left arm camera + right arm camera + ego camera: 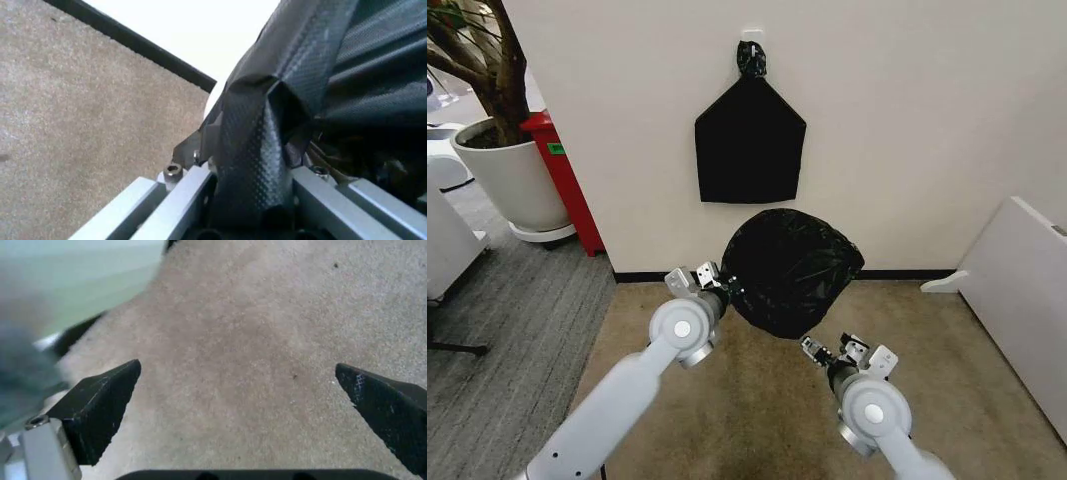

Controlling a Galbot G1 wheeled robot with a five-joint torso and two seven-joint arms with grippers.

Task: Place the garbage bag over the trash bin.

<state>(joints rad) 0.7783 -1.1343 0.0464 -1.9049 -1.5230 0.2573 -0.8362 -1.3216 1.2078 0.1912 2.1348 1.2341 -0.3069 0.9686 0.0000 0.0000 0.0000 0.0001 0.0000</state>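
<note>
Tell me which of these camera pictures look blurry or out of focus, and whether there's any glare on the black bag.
Head view: sharp throughout; the garbage bag shows small glossy highlights, no strong glare. Left wrist view: soft, the bag's fold pinched in the left gripper is slightly blurred from closeness. Right wrist view: a smeared pale green blur along one edge; the carpet and the open right gripper read clearly.

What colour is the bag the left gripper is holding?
Glossy black. The garbage bag, pinched in the left gripper, shows best in the head view.

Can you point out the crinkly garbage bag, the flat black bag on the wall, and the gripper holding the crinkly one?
garbage bag (792,270), head view, bulging middle.
flat black bag (749,145), head view, centre.
left gripper (723,283), head view, fingertips at bag's edge.
</note>
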